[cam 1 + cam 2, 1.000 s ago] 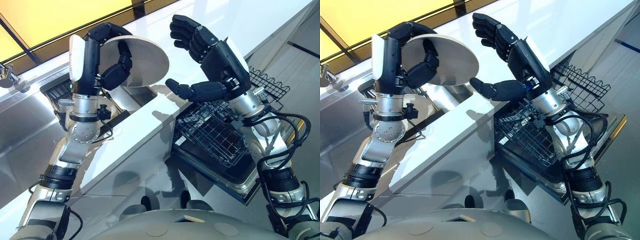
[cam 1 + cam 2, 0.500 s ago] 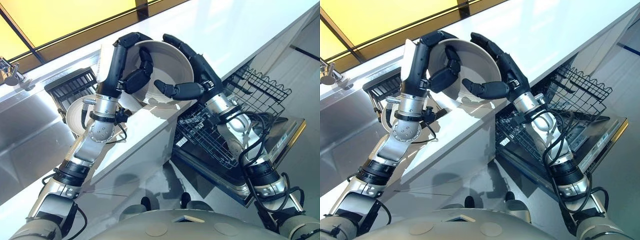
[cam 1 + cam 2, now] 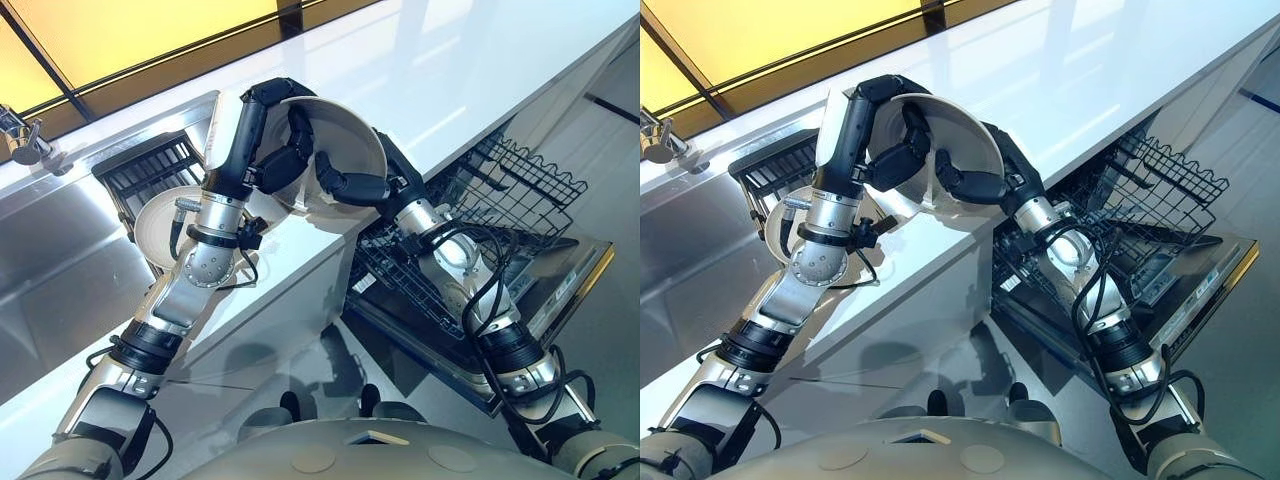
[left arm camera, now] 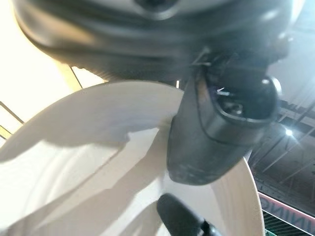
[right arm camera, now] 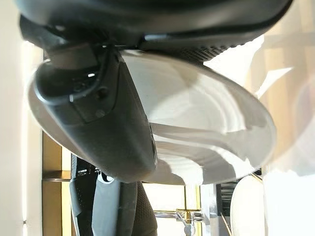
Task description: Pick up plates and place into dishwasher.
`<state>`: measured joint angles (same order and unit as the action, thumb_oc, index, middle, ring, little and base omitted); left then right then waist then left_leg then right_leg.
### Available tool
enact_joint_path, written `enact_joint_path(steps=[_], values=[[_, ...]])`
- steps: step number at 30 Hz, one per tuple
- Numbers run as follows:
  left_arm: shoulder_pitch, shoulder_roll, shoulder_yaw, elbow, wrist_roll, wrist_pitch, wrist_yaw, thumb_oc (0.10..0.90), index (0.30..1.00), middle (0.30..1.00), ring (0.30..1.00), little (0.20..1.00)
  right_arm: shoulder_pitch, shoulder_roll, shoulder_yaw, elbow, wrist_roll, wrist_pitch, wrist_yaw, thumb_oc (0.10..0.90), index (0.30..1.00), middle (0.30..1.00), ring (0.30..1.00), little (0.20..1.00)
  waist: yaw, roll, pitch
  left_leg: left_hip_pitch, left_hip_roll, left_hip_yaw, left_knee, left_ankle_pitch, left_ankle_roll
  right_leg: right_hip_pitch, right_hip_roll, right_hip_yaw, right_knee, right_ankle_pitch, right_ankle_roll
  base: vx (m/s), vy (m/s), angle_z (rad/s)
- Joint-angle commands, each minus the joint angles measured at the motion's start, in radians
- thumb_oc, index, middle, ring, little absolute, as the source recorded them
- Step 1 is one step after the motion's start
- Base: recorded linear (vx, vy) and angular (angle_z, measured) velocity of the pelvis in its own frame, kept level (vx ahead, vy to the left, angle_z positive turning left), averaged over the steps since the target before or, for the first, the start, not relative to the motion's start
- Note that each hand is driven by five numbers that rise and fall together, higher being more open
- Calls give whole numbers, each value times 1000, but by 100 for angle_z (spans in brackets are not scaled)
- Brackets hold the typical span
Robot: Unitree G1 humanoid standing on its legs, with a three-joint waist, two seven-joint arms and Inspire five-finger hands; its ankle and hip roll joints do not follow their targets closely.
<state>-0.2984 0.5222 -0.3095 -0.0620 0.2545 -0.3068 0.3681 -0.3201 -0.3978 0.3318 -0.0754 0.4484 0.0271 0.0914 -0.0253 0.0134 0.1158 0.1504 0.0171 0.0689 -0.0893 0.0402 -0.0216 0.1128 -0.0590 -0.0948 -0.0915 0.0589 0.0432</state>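
A pale round bowl [image 3: 345, 135] is held tilted above the white counter's front edge, between my two hands. My left hand [image 3: 288, 150] grips its left rim with curled fingers, and the thumb [image 4: 211, 128] presses on the bowl [image 4: 98, 162]. My right hand [image 3: 350, 187] clasps the bowl's lower right side; its thumb [image 5: 98, 123] lies across the bowl's inner face [image 5: 206, 118] and its fingers reach behind. A plate [image 3: 158, 228] stands in the sink below my left forearm.
The open dishwasher with its black wire rack [image 3: 500, 190] and lowered door [image 3: 545, 310] lies below right of the counter [image 3: 450, 70]. A dark dish rack [image 3: 145, 170] sits in the steel sink, and a tap [image 3: 20, 145] stands at the far left.
My right hand, open and apart from the bowl a second ago, has come in and closed on it. Both hands have then brought the bowl slightly lower.
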Motion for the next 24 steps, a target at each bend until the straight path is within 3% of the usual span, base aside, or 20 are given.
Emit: enact_joint_path(steps=[1,7,8,11,17,19,24], values=[[-174,-16,-21,12,-47,-76,30,100,300,300,300,200,-94,45,-84,-24,38,-109,-56,100,300,300,300,200,6,11,-55,17,-75,-21,12,-120,59,10,74,-41,111,-181,8,0,0,0],[-123,-13,2,36,-15,-66,57,114,312,312,312,214,-73,44,-98,-13,40,-128,-58,100,300,300,300,200,15,11,-54,19,-72,-11,10,-118,55,19,70,-57,92,-172,10,0,0,0],[-116,-14,8,39,-25,-54,47,800,900,900,900,900,-70,43,-102,-13,38,-133,-61,100,300,300,300,200,16,11,-54,18,-71,-11,10,-117,54,19,70,-58,92,-172,9,0,0,0],[-100,-15,19,52,-160,-47,-26,800,900,900,900,900,-67,36,-115,-18,43,-145,-72,100,300,300,300,200,18,13,-53,17,-69,-10,9,-115,53,18,69,-62,92,-172,10,0,0,0],[-30,-87,63,0,-715,84,-445,800,900,900,900,900,-77,17,-184,-38,41,-167,-104,100,300,300,300,200,27,19,-51,16,-62,-17,6,-111,50,20,70,-73,89,-173,9,-4,-16,0],[-30,-90,73,-19,-778,111,-488,800,900,900,900,900,-87,12,-201,-36,41,-171,-120,100,300,300,300,200,27,22,-51,17,-61,-17,6,-111,47,21,70,-77,87,-173,9,0,0,0],[-43,-56,132,-31,-787,118,-451,800,900,900,900,900,-100,-15,-246,-19,24,-201,-173,100,300,300,300,200,31,27,-55,17,-60,-22,6,-110,42,26,70,-86,83,-175,6,-7,-26,4]])
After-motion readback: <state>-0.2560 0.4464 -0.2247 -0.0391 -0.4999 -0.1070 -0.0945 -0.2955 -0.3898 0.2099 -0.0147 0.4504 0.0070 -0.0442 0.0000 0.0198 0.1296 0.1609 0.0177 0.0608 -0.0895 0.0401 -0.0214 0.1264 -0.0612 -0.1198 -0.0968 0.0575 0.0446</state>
